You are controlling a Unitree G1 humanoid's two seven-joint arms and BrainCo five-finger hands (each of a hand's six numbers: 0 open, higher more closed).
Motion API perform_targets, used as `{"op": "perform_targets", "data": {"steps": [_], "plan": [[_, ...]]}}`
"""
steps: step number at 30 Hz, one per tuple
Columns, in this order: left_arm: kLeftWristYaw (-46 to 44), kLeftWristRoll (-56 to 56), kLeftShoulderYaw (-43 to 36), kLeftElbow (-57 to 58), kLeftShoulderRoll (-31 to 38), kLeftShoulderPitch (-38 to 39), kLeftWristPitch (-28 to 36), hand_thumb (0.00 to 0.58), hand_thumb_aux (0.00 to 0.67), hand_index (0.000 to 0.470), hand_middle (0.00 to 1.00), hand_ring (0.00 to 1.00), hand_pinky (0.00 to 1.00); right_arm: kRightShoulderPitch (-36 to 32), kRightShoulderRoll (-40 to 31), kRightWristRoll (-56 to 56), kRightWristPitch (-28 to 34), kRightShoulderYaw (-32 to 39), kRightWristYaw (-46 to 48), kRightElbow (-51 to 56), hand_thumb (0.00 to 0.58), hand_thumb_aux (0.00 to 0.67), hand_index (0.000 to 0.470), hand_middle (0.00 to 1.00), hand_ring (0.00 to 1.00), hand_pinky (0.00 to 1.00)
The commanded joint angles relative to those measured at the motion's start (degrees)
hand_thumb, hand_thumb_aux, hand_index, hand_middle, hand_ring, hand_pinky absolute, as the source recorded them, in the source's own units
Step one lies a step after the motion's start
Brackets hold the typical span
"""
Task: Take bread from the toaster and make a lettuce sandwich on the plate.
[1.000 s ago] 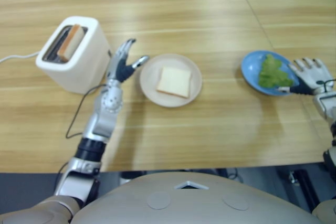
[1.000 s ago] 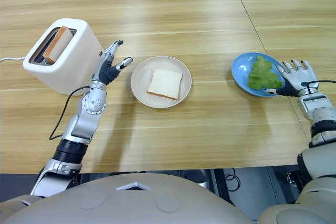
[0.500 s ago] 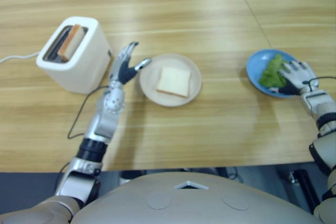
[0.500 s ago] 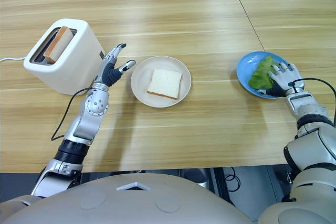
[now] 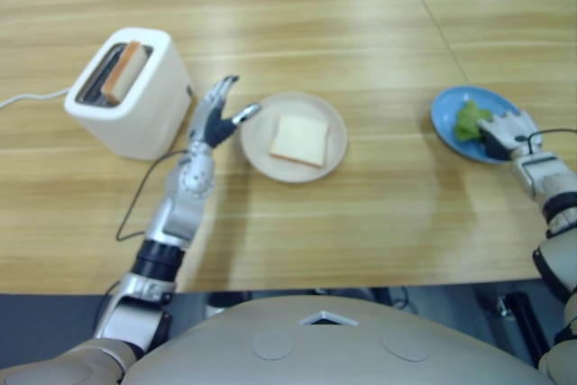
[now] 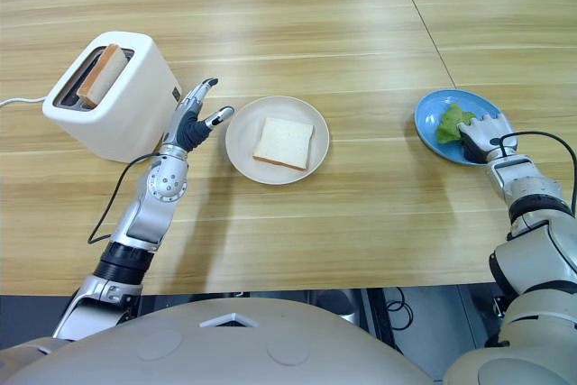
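Note:
A white toaster [image 6: 113, 110] stands at the left with one bread slice [image 6: 99, 74] upright in its slot. To its right my left hand [image 6: 194, 119] is raised with fingers spread, holding nothing, between the toaster and the beige plate [image 6: 239, 146]. A second bread slice [image 6: 283, 142] lies flat on that plate. At the far right, green lettuce [image 6: 447, 121] sits on a blue plate [image 6: 428, 114]. My right hand [image 6: 484, 137] rests on the blue plate's near right side, fingers curled onto the bunched lettuce.
My left hand's dark cord [image 6: 106, 209] loops over the table beside my left forearm, and a white cord [image 6: 13, 101] runs off the left edge. A seam in the wooden tabletop [image 6: 424, 20] runs toward the blue plate. Bare wood lies between the two plates.
My right hand slid onto the blue plate and curled its fingers over the lettuce, bunching it up. The blue plate shifted slightly right. My left hand barely moved.

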Motion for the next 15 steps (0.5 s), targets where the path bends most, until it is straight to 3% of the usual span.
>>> {"op": "perform_targets", "data": {"steps": [1, 3, 9, 12, 15], "plan": [[-0.2, 0.1, -0.2, 0.0, 0.0, 0.6, 0.3, 0.000, 0.000, 0.000, 0.00, 0.00, 0.00, 1.1, -2.0, 2.4, -1.7, -1.5, -0.3, -3.9, 0.580, 0.670, 0.460, 1.00, 1.00, 1.00], [-0.1, -0.2, 0.0, 0.0, 0.0, 0.7, 0.2, 0.000, 0.000, 0.000, 0.00, 0.00, 0.00, 2.6, -3.8, 4.1, -2.2, -3.4, -0.9, -9.2, 0.580, 0.670, 0.460, 1.00, 1.00, 1.00], [0.6, -2.4, 2.1, 0.7, 0.0, 0.5, -0.6, 0.000, 0.000, 0.000, 0.00, 0.00, 0.00, 14.0, -8.4, 8.2, 3.3, -15.3, 4.5, -47.6, 0.580, 0.670, 0.460, 1.00, 1.00, 1.00], [0.7, -3.5, 2.5, 2.0, -0.3, -0.2, -1.1, 0.000, 0.000, 0.000, 0.00, 0.00, 0.00, 12.2, -4.7, 6.8, 5.7, -16.4, 8.9, -56.3, 0.580, 0.670, 0.460, 1.00, 1.00, 1.00], [0.8, -5.1, 2.9, 3.9, -1.0, -1.0, -2.0, 0.000, 0.000, 0.000, 0.00, 0.00, 0.00, 6.7, 1.6, 4.3, 5.7, -13.7, 11.8, -56.7, 0.580, 0.670, 0.460, 1.00, 1.00, 1.00]]}}
